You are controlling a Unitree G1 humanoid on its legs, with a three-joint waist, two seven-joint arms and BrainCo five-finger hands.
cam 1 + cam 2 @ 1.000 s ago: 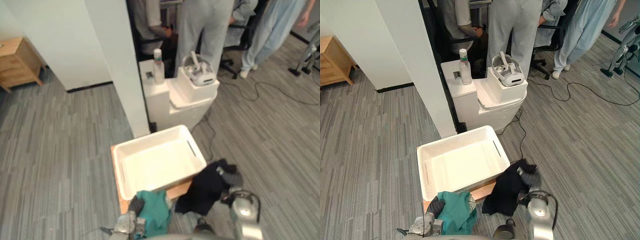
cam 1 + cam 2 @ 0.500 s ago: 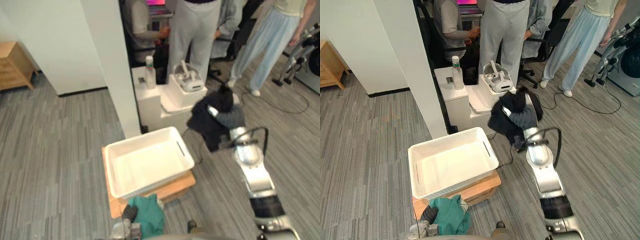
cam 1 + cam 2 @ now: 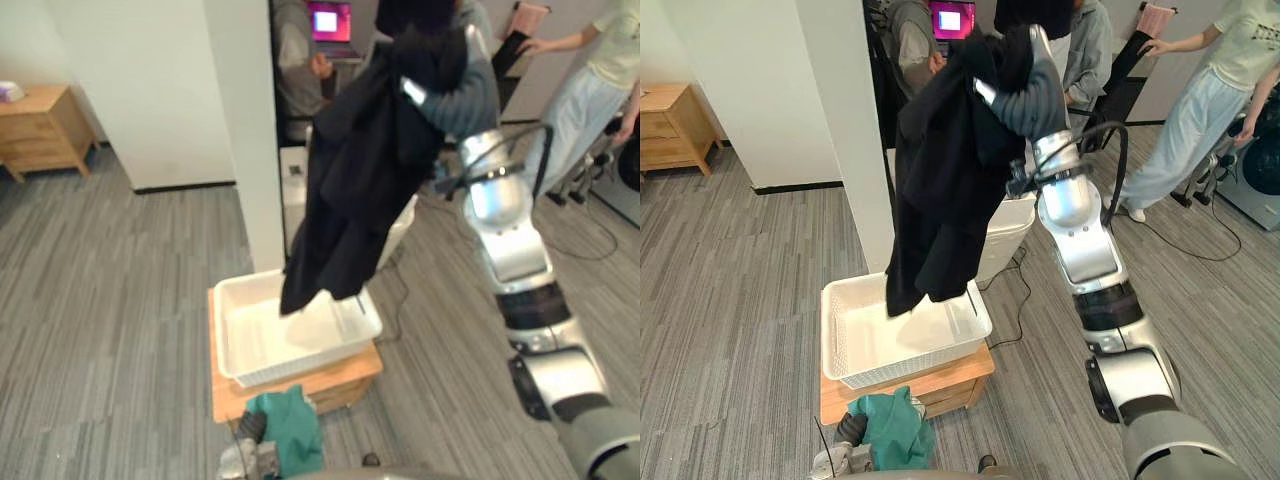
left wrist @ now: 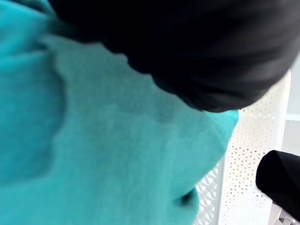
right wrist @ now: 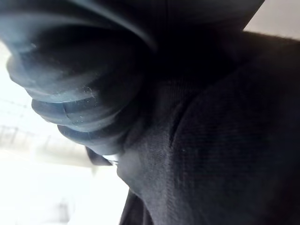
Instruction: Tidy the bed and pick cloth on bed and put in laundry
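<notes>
The black garment [image 3: 945, 170] hangs from the raised right hand [image 3: 1028, 98], its hem over the white basket [image 3: 890, 366]. The fingers are partly covered by the folds, closed on the garment. A teal cloth [image 3: 890, 432] drapes over the left hand [image 3: 848, 432], and its fingers are hidden.

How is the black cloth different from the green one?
The black cloth hangs high from the raised right hand, its lower end dangling over the white basket. The teal cloth sits low, bunched at the left hand, nearer the robot than the basket. The black cloth is stretched out long and looks bigger; the teal cloth is a small crumpled bundle. Both are soft cloth, outside the basket.
</notes>
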